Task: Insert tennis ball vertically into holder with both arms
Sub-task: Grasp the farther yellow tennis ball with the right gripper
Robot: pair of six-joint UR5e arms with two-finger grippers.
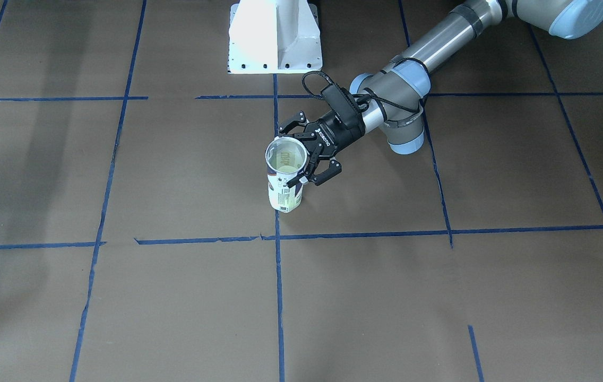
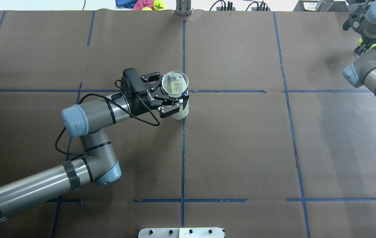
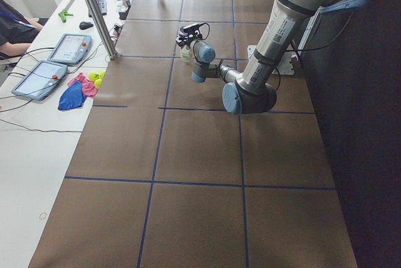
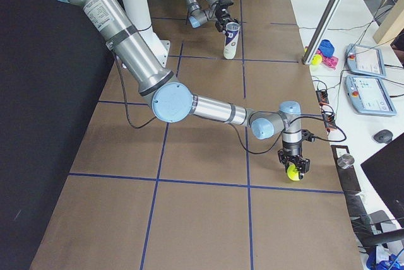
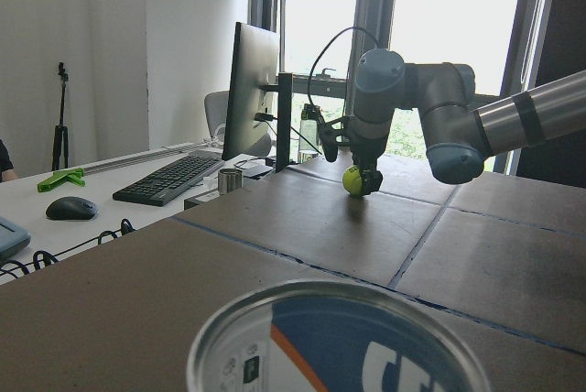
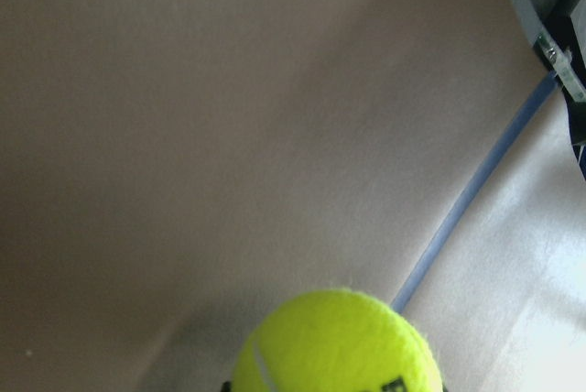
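The holder (image 2: 180,113), a clear can with a navy and white label, stands upright near the table's middle with its open mouth up. It also shows in the front view (image 1: 283,197). My left gripper (image 2: 171,96) is shut on the holder's upper part from the side, as the front view (image 1: 302,154) also shows. My right gripper (image 4: 294,169) is shut on the tennis ball (image 4: 293,173) and holds it just above the table, far off at the table's right end. The ball fills the bottom of the right wrist view (image 6: 334,342) and shows in the left wrist view (image 5: 353,180).
The white pedestal base (image 1: 275,37) stands on the near side of the holder. Blue tape lines (image 2: 183,148) cross the brown table. A side desk beyond the far edge holds tablets, a keyboard, cloths and spare balls (image 3: 94,79). A metal post (image 3: 94,11) rises at that edge.
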